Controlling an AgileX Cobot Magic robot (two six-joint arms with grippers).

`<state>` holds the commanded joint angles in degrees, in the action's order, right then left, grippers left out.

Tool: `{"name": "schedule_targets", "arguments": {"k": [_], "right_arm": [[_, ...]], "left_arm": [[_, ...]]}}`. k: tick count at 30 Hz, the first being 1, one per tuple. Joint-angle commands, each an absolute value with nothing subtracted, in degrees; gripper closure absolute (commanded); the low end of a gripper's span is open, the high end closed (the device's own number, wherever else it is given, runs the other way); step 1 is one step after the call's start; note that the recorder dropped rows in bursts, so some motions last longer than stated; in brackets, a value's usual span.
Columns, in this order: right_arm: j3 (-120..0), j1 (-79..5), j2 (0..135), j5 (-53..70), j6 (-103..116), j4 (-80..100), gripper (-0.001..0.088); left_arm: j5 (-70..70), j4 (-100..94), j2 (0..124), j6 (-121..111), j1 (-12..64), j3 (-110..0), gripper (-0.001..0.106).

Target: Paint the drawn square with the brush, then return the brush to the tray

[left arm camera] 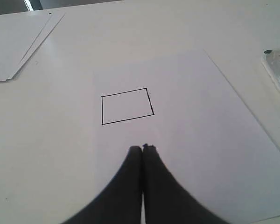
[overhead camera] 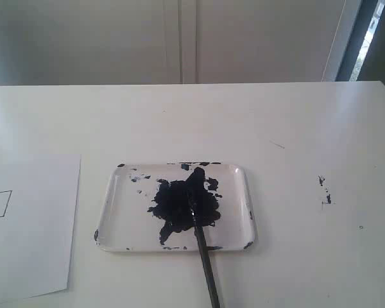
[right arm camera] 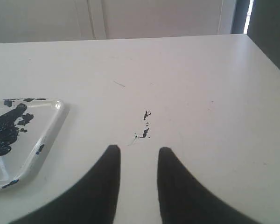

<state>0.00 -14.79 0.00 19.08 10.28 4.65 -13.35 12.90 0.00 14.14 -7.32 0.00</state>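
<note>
Well, the brush (overhead camera: 206, 256) lies left of the open, empty right tool (right arm camera: 138, 154), tip in the tray (overhead camera: 122, 218), handle out over the rim; the closed left tool (left arm camera: 142, 148) hangs by the drawn square (left arm camera: 127, 106).

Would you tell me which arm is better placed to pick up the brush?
Right: the right gripper is open over the table beside the tray, where the brush lies, handle sticking out over the rim. The left gripper is shut, over the paper near the square.
</note>
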Motion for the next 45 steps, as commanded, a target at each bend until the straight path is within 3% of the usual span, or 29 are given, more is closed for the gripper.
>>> {"name": "schedule_targets", "arguments": {"k": [13,23,45], "right_arm": [[0.0,-14.79,0.0,8.82,9.2,4.74,0.0597],[0.0,-14.79,0.0,1.28,16.36,4.29,0.0597],[0.0,-14.79,0.0,-8.72,19.44,4.39,0.0597]], "left_arm": [[-9.94,12.81,0.0,22.74,-7.32,0.0,0.105],[3.41,21.6,0.0,2.76,-7.32,0.0,0.105],[11.54,21.6,0.0,-4.81,-7.32,0.0,0.105]]}}
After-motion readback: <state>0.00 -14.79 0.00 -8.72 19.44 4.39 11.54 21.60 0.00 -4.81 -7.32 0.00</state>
